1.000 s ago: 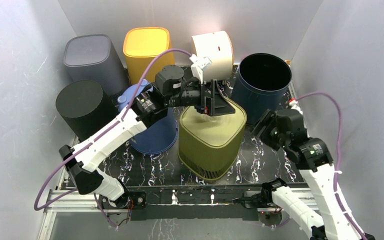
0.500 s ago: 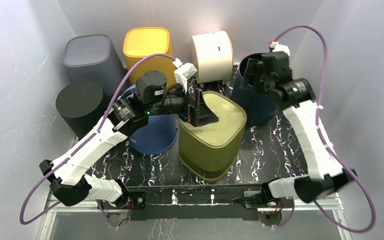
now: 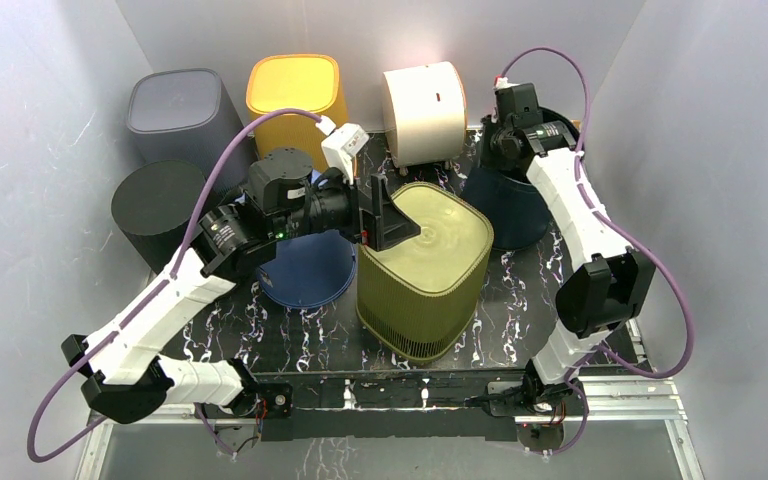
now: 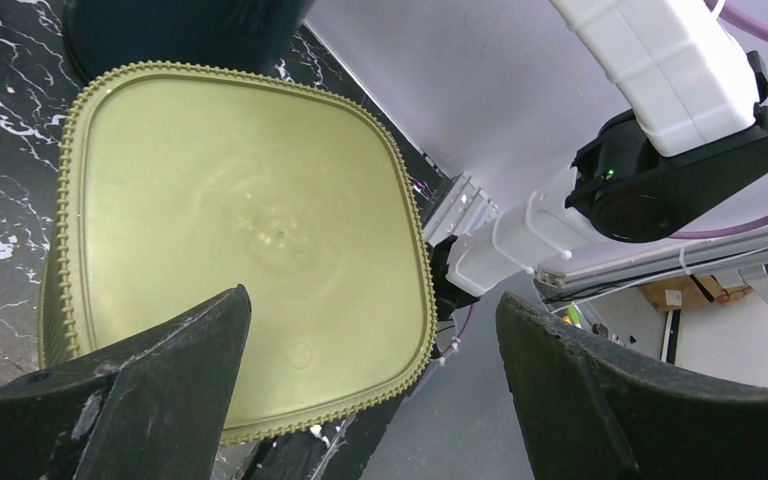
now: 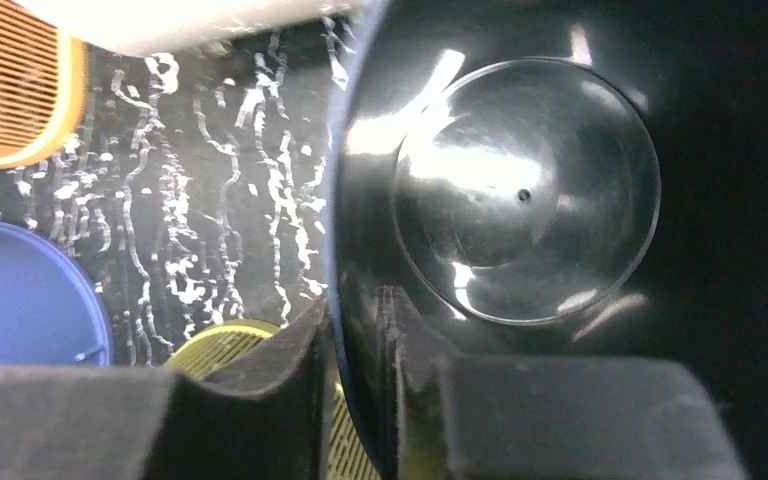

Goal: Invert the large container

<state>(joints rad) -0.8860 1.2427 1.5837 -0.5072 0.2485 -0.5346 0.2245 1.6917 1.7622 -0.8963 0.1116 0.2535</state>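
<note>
The large container [image 3: 508,203] is a dark navy round bin standing mouth-up at the back right, partly covered by my right arm. My right gripper [image 3: 507,140] is shut on its near-left rim, one finger [image 5: 280,365] outside the wall and the other finger [image 5: 415,345] inside. The glossy inside bottom of the container [image 5: 525,190] fills the right part of the right wrist view. My left gripper [image 3: 392,215] is open over the left edge of an olive square container [image 3: 430,275] that stands bottom-up. The left wrist view shows the open left gripper [image 4: 375,300] holding nothing above that olive base [image 4: 230,210].
A blue round bin [image 3: 305,265] stands bottom-up left of the olive one. Behind are a black cylinder [image 3: 160,210], a grey bin [image 3: 180,110], a yellow bin [image 3: 292,90] and a cream bin [image 3: 425,105] lying on its side. Grey walls close in on three sides.
My right arm swung from the front right up to the back and closed on the navy container's rim. My left gripper drew back leftward off the olive container's top, staying open.
</note>
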